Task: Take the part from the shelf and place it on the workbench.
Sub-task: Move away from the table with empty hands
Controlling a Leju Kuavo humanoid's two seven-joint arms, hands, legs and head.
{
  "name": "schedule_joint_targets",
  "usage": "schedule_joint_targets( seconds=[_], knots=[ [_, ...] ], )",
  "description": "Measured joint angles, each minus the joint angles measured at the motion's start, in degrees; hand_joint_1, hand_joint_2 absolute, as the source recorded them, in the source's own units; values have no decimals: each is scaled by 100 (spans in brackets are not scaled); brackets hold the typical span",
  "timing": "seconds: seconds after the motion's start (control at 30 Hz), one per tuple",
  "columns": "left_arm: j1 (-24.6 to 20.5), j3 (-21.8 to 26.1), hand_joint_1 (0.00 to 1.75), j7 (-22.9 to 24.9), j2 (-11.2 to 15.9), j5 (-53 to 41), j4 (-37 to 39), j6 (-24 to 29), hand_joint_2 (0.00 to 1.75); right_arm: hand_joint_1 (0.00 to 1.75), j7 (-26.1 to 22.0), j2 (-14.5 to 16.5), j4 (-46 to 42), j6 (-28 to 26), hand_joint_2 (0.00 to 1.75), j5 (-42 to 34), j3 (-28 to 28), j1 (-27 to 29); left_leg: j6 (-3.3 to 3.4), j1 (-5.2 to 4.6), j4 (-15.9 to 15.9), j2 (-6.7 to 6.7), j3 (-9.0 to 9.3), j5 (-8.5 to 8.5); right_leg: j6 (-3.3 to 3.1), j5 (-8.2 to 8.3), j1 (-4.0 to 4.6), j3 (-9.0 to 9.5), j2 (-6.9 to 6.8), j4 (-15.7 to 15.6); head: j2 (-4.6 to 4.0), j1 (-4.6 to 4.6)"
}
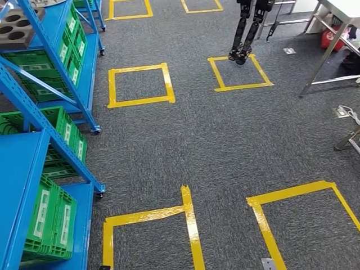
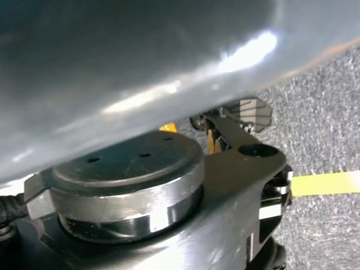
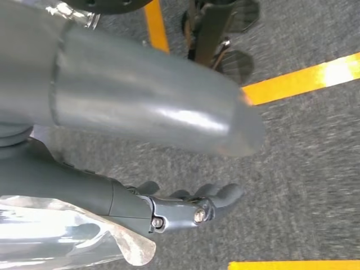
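- I am standing on the grey carpet (image 1: 203, 140), looking down at yellow tape squares (image 1: 140, 84), with the blue shelf (image 1: 50, 62) on my left side.
- The part (image 1: 17, 27), a grey block with round holes, is sitting on the top of the shelf at the far left of the head view, well apart from both my hands and above the green crates (image 1: 63, 48).
- My right hand (image 3: 187, 205) is hanging beside me over the carpet, fingers stretched out, slightly apart and holding nothing.
- My left hand I cannot judge: the left wrist view is showing a blurred grey surface and dark parts of my own body, so whether it is open or closed I cannot tell.
- The relation the coming move turns on, as I judge it: the part is lying ahead and to my left, high on the shelf, so my left arm is the nearer one, though I am not yet facing the shelf squarely.
- The part's long axis seems to be running along the shelf's front edge, though it is cut off by the picture's edge, so I cannot be sure.
- A metal-framed surface (image 1: 335, 39) is showing at the far right, across the floor from the shelf; I am taking it for the workbench, which puts pick-up and set-down on opposite sides of me.
- Another robot's legs (image 1: 246, 34) are standing on a tape square ahead.
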Motion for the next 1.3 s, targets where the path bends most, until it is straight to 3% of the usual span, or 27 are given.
schedule_joint_targets(
  seconds=[0.03, 0.1, 0.17, 0.23, 0.27, 0.3, 0.33, 0.4, 0.47, 0.53, 0.6, 0.67, 0.73, 0.77, 0.8, 0.83, 0.9, 0.97, 1.03, 1.07, 1.13, 1.17, 1.2, 1.27, 1.3],
  knots=[
    [15, 0, 0, -2, 0, 2, 1, 0, 0, 0, 0, 14, -4, -18, 0, -2, -1, -6, -35, 11, 6, -10, -18, 3, -13, 14, -1, 30, -81, -25, 0, 0],
    [31, 1, 0, -7, 1, 5, 2, 0, 0, 0, -5, 46, -12, -50, 0, -5, -1, 1, -84, -11, 232, 256, -122, -148, -57, 48, -9, 80, -258, -97, 0, -18],
    [15, 1, 0, -11, 2, 8, 2, 0, 0, 0, -7, 62, -14, -64, 0, -4, -1, 24, -122, -24, 878, 634, -416, -507, -100, 41, 3, 117, -468, -126, 0, -35],
    [5, 0, 0, -11, 2, 9, 2, 0, 0, 0, 4, 62, -14, -48, 0, 9, -1, 43, -163, -3, 1514, 752, -702, -751, -117, 17, 15, 133, -681, -123, 0, -37],
    [11, 1, 0, -11, 2, 9, 2, 0, 0, 0, 12, 61, -14, -26, 0, 22, 0, 42, -178, 7, 1579, 774, -719, -721, -115, 5, 17, 142, -774, -121, 0, -37],
    [20, 1, 0, -11, 2, 10, 2, 0, 0, 0, 22, 61, -15, -1, 0, 34, 1, 36, -187, 15, 1421, 803, -621, -589, -107, -8, 17, 155, -857, -119, 0, -38],
    [27, 1, 0, -11, 4, 10, 2, 0, 0, 0, 28, 61, -15, 21, 0, 46, 1, 28, -185, 20, 1071, 865, -424, -392, -94, -23, 16, 176, -930, -116, 0, -40],
    [15, 1, 0, -12, 10, 13, 2, 0, 0, 0, 35, 60, -16, 42, 0, 54, 2, 19, -142, -14, 311, 1144, -6, -130, -43, -70, 35, 207, -1062, -103, 0, -38],
    [0, 2, 0, -14, 14, 15, 2, 0, 0, 0, 37, 55, -17, 47, 0, 56, 2, 10, -68, -63, 1, 1283, 147, -101, 19, -113, 60, 245, -1184, -94, 0, -33],
    [8, 2, 0, -16, 16, 16, 2, 0, 0, 0, 38, 52, -26, 48, 0, 57, 2, -11, 9, -70, -24, 1154, 135, -89, 81, -145, 52, 282, -1266, -99, 0, -35],
    [14, 2, 0, -17, 18, 17, 2, 0, 0, 0, 35, 46, -39, 51, 0, 59, 3, -31, 84, -47, -57, 1031, 139, -63, 139, -298, 24, 213, -1039, 67, 0, -19],
    [-5, 2, 0, -18, 12, 20, 2, 0, 0, 0, 36, 40, -45, 59, 0, 60, 7, -21, 139, -33, -73, 897, 135, -44, 165, -648, 5, -85, -695, 706, 0, 4],
    [-17, 2, 0, -18, 6, 21, 2, 0, 0, 0, 45, 39, -45, 69, 0, 64, 14, 8, 159, -40, -70, 735, 128, -40, 167, -910, 2, -483, -578, 1469, 0, 7],
    [-13, 2, 0, -18, 7, 22, 2, 0, 0, 0, 50, 39, -45, 70, 0, 66, 19, 16, 160, -42, -68, 650, 131, -40, 164, -886, 3, -593, -561, 1619, 0, 8],
    [-8, 2, 0, -18, 9, 23, 2, 0, 0, 0, 51, 39, -45, 64, 0, 64, 25, 16, 159, -42, -65, 567, 137, -40, 157, -741, 1, -600, -547, 1536, 0, 7],
    [-4, 2, 0, -18, 8, 24, 2, 0, 0, 0, 51, 39, -46, 50, 0, 60, 31, 11, 156, -40, -62, 484, 145, -41, 147, -508, -3, -505, -515, 1238, 0, 6],
    [-10, 2, 0, -18, 5, 25, 2, 0, 0, 0, 46, 41, -48, 9, 0, 45, 34, 5, 133, -41, -47, 326, 145, -46, 126, -90, -29, -205, -266, 457, 0, 5],
    [-12, 2, 0, -18, 3, 28, 2, 0, 0, 0, 39, 46, -50, -39, 0, 38, 34, 0, 67, -37, -28, 184, 102, -33, 103, 10, -42, -7, -64, 50, 0, 0],
    [12, 2, 0, -18, 8, 32, 2, 0, 0, 0, 35, 67, -55, -80, 0, 37, 34, -7, -20, -18, -34, 64, 56, 0, 55, -7, -32, 52, -135, -7, 0, -3],
    [30, 2, 0, -18, 11, 33, 3, -1, 0, 0, 35, 82, -62, -92, 0, 37, 34, -9, -55, -18, -12, 122, 37, -18, 21, 12, -33, 61, -204, -30, 0, -6],
    [38, 1, 0, -18, 18, 33, 4, -3, 0, 0, 38, 105, -82, -101, 0, 37, 34, -2, -110, -36, 300, 435, -100, -231, -50, 37, -39, 88, -366, -81, 0, -39],
    [30, 0, 0, -18, 18, 33, 4, -4, 0, 0, 40, 108, -90, -103, 0, 37, 34, 7, -134, -39, 629, 624, -243, -418, -73, 34, -28, 97, -459, -88, 0, -54],
    [20, 0, 0, -18, 19, 34, 4, -4, 0, 0, 44, 109, -93, -104, 0, 37, 34, 18, -157, -33, 1026, 721, -420, -609, -91, 24, -16, 101, -558, -88, 0, -67],
    [17, 0, 0, -18, 19, 35, 4, -4, 0, 0, 55, 112, -96, -104, 0, 36, 34, 32, -186, -17, 1572, 765, -658, -783, -106, 6, 0, 109, -749, -85, 0, -68],
    [27, 0, 0, -19, 20, 36, 4, -4, 0, 0, 63, 116, -101, -104, 0, 35, 35, 32, -191, -13, 1548, 774, -632, -710, -106, -3, 4, 117, -831, -85, 0, -68]
  ],
)
